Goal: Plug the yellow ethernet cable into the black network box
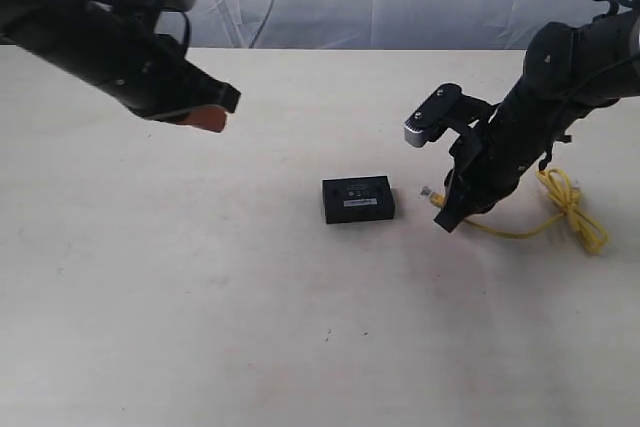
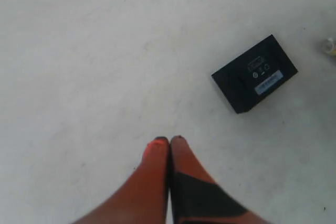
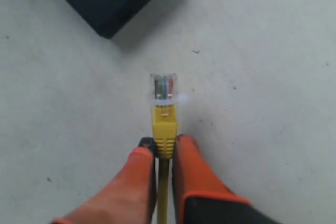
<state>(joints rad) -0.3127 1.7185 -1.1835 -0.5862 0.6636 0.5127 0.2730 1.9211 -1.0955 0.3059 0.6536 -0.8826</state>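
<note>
Right hand (image 3: 164, 148) is clamped on the yellow ethernet cable (image 3: 164, 124) just behind the boot. The clear plug (image 3: 163, 86) sticks out past the fingertips, low over the desk (image 1: 200, 327). The plug is near the black network box (image 1: 358, 199), on its right in the exterior view, not touching and not inserted. The rest of the cable trails right, with its knotted loop lying on the desk. Left hand (image 2: 169, 142): fingers pressed together, nothing in them, well left of the box.
</note>
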